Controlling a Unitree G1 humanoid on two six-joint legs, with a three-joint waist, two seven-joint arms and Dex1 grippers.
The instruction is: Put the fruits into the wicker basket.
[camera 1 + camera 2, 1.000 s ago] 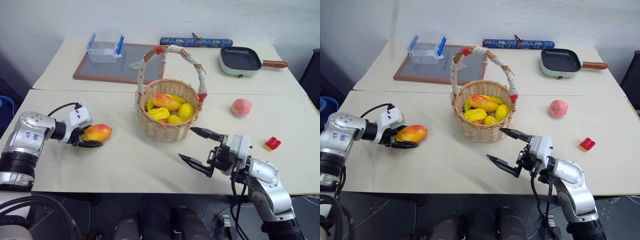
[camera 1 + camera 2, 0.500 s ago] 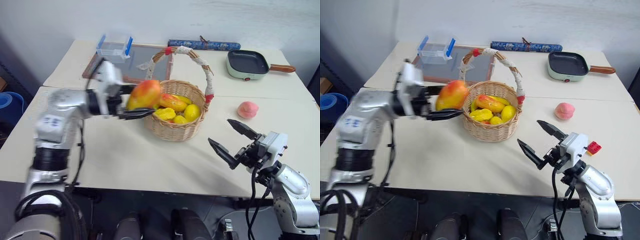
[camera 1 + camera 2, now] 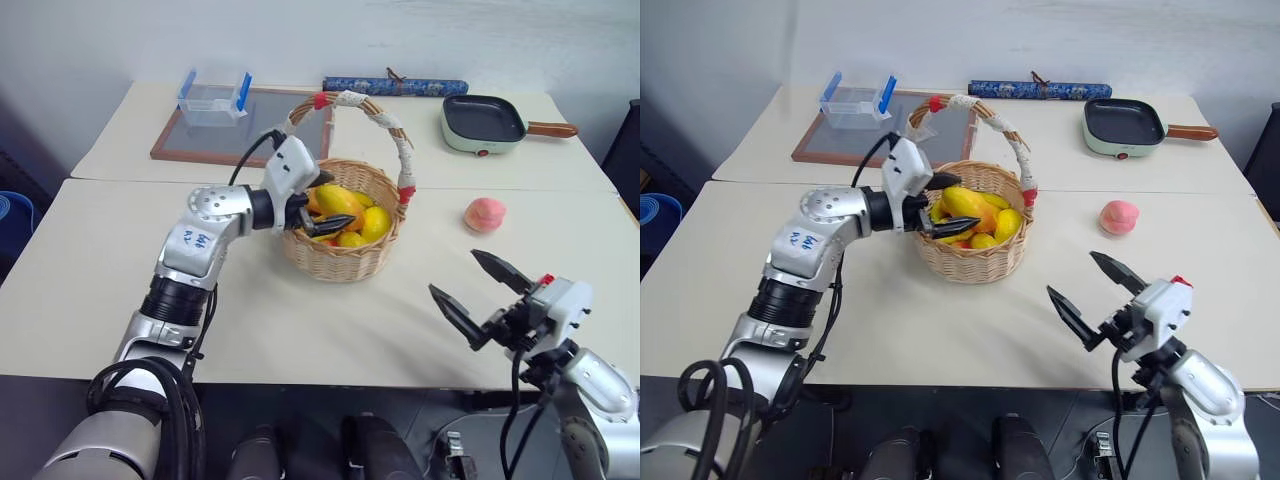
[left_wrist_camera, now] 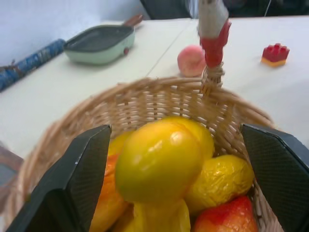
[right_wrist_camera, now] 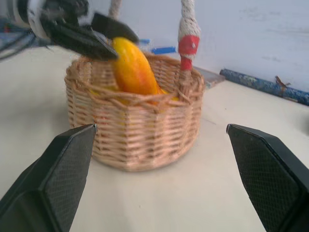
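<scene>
The wicker basket (image 3: 340, 255) stands mid-table and holds several yellow and red fruits. My left gripper (image 3: 325, 212) reaches in over its near-left rim, open. An elongated yellow-orange mango (image 4: 159, 159) lies on the pile between the spread fingers, which stand clear of it on both sides. The right wrist view looks at the same mango (image 5: 131, 67) tilted above the rim. A pink peach (image 3: 484, 213) rests on the table to the right of the basket. Nearer the front edge and to the right, my right gripper (image 3: 455, 272) hovers open and empty, pointing toward the basket.
A small red cube (image 3: 1180, 281) lies just behind my right gripper. At the back stand a green pan (image 3: 482, 120), a blue patterned roll (image 3: 393, 86), a framed board (image 3: 240, 125) and a clear blue-edged box (image 3: 212, 97). The basket's tall handle (image 3: 400, 140) arches over the fruit.
My left gripper lifted the mango from the table's left side, carried it right over the basket and opened; the mango now lies on the pile. My right gripper drew away to the right.
</scene>
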